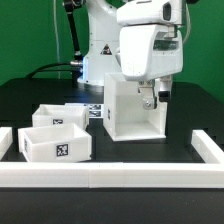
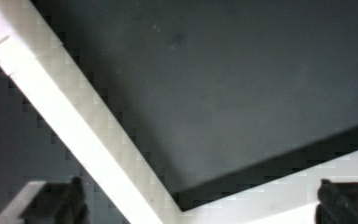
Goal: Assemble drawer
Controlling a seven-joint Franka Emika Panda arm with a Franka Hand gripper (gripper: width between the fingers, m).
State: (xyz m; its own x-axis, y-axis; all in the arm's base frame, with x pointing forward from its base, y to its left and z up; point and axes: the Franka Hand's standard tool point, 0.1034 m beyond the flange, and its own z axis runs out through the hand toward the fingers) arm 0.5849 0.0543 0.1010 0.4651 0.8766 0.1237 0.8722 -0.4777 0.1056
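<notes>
The tall white drawer housing point(image 1: 130, 110) stands upright at the table's middle, its open side facing the camera. Two small open-top white trays, one in front point(image 1: 55, 143) and one behind it point(image 1: 62, 117), sit to the exterior view's left of it. My gripper point(image 1: 150, 97) hangs at the housing's upper corner on the exterior view's right. In the wrist view my gripper point(image 2: 201, 205) is open, with dark fingertips point(image 2: 51, 205) far apart. A white border rail point(image 2: 87, 120) runs slantwise between them, untouched by either finger, beside the black table top.
Long low white border rails run along the front point(image 1: 110, 178) and both sides point(image 1: 205, 148) of the black table. A tagged flat strip, probably the marker board point(image 1: 95, 110), shows between the trays and the housing. The robot's base point(image 1: 100, 50) stands behind.
</notes>
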